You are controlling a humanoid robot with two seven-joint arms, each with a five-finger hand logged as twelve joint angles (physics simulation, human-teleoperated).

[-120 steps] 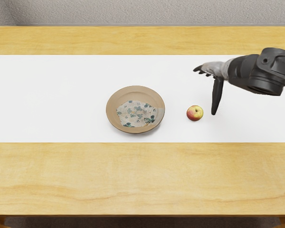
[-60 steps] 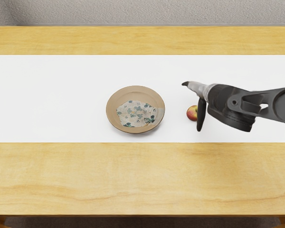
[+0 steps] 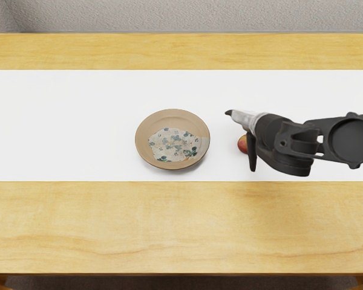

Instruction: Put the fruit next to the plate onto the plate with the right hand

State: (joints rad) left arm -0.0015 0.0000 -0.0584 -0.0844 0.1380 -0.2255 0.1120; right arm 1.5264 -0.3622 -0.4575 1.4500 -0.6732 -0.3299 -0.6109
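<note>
A small red-yellow apple lies on the white runner just right of the brown plate with a floral centre. Only the apple's left edge shows; my right hand covers the remainder. The right arm comes in from the right edge and lies low over the table. The hand is open: its fingers point left beyond the apple's far side, and the thumb hangs down at its near side. I cannot tell whether the hand touches the apple. Nothing lies on the plate. The left arm is out of view.
A white runner crosses the wooden table from left to right. Plate and apple both rest on it. A grey wall runs behind the table's far edge.
The right arm has swung left and down toward the table. The hand went from right of the apple to over it, hiding most of the fruit. Apple and plate have not moved.
</note>
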